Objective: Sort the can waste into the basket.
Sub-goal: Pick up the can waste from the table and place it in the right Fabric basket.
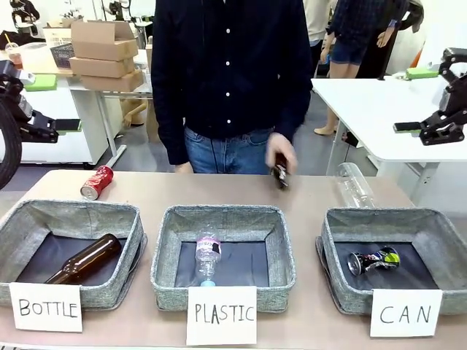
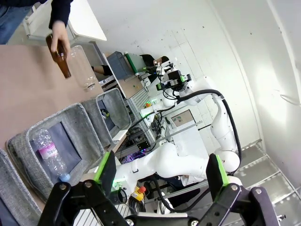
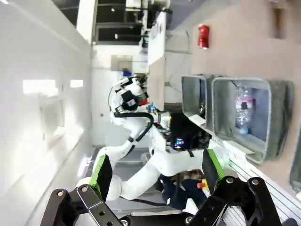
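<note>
A red can (image 1: 96, 182) lies on its side on the table at the far left, behind the BOTTLE bin; it also shows as the red can (image 3: 202, 36) in the right wrist view. A dark can (image 1: 373, 260) with yellow-green print lies inside the grey basket (image 1: 379, 217) marked "CAN" at the right. My left gripper (image 1: 58, 127) hangs high at the left edge, away from the table, and its fingers (image 2: 106, 169) stand wide apart with nothing between them. My right gripper (image 1: 412, 130) is raised at the far right, open and empty, as its fingers (image 3: 104, 174) show.
A person's hand (image 1: 281, 157) holds a brown bottle (image 1: 280, 175) above the table's far middle. A clear plastic bottle (image 1: 353, 186) lies behind the CAN basket. The PLASTIC bin (image 1: 219, 215) holds a small bottle, and the BOTTLE bin (image 1: 69, 211) holds a brown one.
</note>
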{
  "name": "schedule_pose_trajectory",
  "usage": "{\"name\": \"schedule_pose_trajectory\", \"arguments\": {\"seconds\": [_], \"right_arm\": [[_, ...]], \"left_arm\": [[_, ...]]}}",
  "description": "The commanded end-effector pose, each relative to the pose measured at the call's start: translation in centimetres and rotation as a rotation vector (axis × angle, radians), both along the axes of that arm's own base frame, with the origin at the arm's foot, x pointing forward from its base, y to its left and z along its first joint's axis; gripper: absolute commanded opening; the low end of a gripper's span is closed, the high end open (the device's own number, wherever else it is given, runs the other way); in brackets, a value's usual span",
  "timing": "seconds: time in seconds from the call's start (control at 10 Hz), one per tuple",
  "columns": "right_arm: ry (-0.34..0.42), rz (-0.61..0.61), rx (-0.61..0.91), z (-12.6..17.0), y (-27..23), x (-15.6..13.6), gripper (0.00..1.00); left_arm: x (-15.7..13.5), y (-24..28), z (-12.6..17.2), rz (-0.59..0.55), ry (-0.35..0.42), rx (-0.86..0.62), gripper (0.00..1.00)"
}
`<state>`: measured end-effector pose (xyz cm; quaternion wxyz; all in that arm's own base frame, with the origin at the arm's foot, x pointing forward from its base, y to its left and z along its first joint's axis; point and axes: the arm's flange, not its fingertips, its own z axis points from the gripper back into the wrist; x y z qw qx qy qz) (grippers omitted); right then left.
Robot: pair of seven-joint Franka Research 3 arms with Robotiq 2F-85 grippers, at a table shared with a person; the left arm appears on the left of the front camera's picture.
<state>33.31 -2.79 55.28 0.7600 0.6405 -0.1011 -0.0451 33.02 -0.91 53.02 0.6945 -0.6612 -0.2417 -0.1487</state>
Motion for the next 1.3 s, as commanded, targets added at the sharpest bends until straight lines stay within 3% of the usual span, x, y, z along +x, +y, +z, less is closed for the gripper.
{"name": "schedule_pose_trajectory", "arguments": {"seconds": [0.0,1.2], "right_arm": [[0.023,0.009,-0.170,-0.38,0.30,-0.10,1.00],[0.023,0.009,-0.170,-0.38,0.30,-0.10,1.00]], "left_arm": [[0.05,-0.13,0.05,-0.003,-0.021,-0.022,1.00],[0.05,-0.13,0.05,-0.003,-0.021,-0.022,1.00]]}}
